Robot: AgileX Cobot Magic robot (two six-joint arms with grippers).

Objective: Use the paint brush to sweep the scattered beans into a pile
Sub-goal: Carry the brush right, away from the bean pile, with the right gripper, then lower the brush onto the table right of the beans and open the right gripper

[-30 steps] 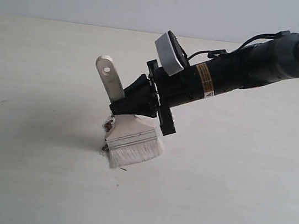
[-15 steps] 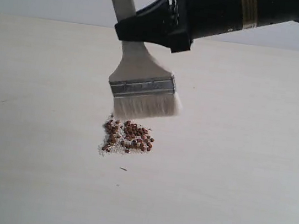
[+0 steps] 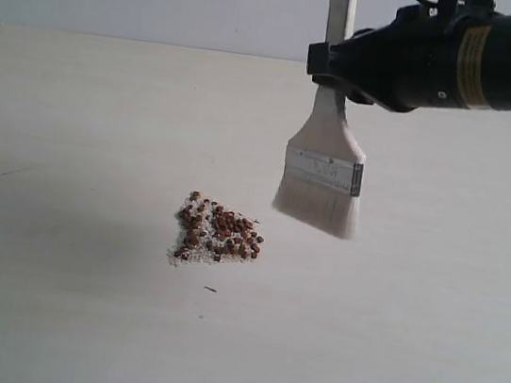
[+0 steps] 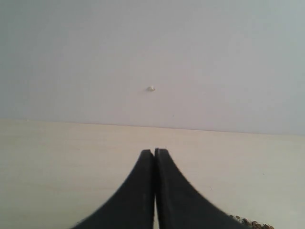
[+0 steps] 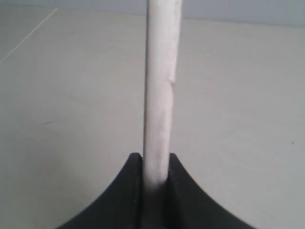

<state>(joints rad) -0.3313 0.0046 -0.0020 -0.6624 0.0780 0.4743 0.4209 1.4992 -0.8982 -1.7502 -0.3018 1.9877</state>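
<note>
The right hand (image 3: pixel 337 74) is clamped on the brush (image 3: pixel 323 168) handle; bristles hang clear above the surface (image 3: pixel 74 128), beside the beans (image 3: pixel 218 232), likely so as not to disturb them; they lie in one tight pile, well in from the far edge; the left hand (image 4: pixel 154 155) is closed on nothing; the handle's end is cut off.

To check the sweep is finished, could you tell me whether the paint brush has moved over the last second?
Yes. The paint brush has lifted off the beans and shifted right of them in the exterior view.
</note>
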